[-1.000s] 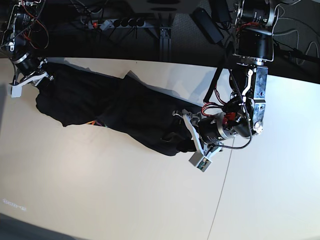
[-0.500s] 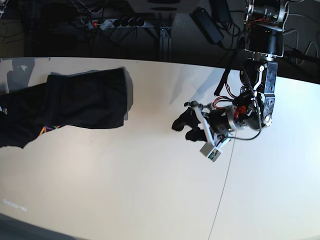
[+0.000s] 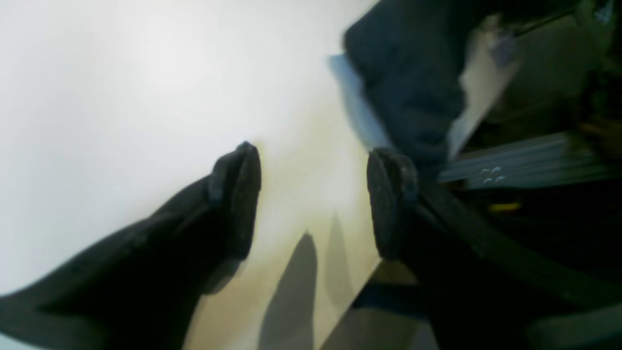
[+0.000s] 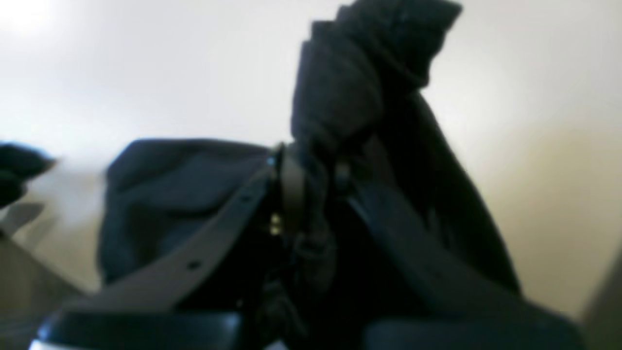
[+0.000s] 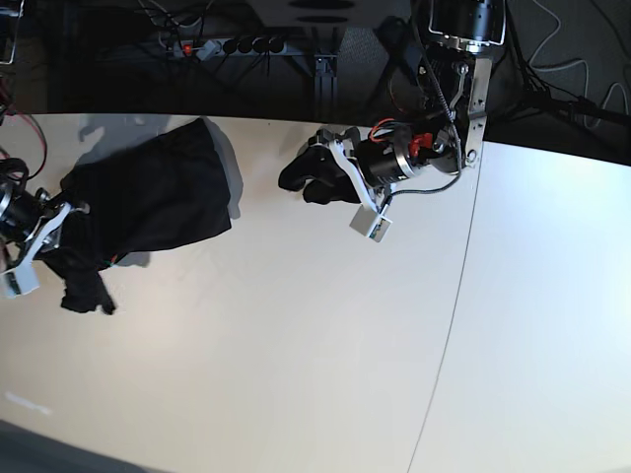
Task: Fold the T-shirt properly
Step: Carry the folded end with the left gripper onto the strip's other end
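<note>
The black T-shirt lies bunched at the far left of the white table, one end hanging at the front. My right gripper is shut on a fold of it. In the right wrist view the fabric stands up in a wad from the closed right gripper. My left gripper is open and empty, just right of the shirt near the table's far edge. In the left wrist view the left gripper has its pads apart over bare table, with the shirt beyond them. A bit of the striped neck band shows at the shirt's lower edge.
A power strip and cables lie behind the table's far edge. A thin seam runs down the table on the right side. The dark floor shows at the front left corner.
The left gripper has let go of the shirt and swung left towards the far edge. The right gripper has pulled the shirt left and bunched it, then come forward with it.
</note>
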Controlling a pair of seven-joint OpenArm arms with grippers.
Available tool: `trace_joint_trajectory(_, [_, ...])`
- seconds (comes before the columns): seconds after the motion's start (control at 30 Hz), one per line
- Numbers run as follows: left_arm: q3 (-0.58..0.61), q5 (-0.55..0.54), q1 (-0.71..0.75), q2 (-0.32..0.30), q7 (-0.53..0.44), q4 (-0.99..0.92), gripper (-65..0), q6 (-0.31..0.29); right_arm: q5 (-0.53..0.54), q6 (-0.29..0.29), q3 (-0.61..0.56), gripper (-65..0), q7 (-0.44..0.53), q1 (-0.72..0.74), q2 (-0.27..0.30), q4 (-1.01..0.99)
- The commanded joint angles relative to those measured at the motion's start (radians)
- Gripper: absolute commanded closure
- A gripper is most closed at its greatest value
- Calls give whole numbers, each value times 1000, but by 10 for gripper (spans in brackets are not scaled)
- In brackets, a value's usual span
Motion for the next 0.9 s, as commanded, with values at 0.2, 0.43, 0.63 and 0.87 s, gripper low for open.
trace_joint_trajectory(0.2, [5,36,33,63,29,-84,-384,-1,-13,45,-40,0,32,-152,26,231])
trace_joint_trajectory(0.43, [102,77,25,68,29,-108,-384,-1,-19,45,-40,0,44,-268,-8,301])
trace_joint_trajectory(0.63, [129,103,18,68,29,-107,-384,0,-39,45,-48,0,48,-285,-43,307])
trace_joint_trajectory(0.87, [129,105,17,68,30,-107,-342,0,-75,45,-154,0,51,-285,-43,307])
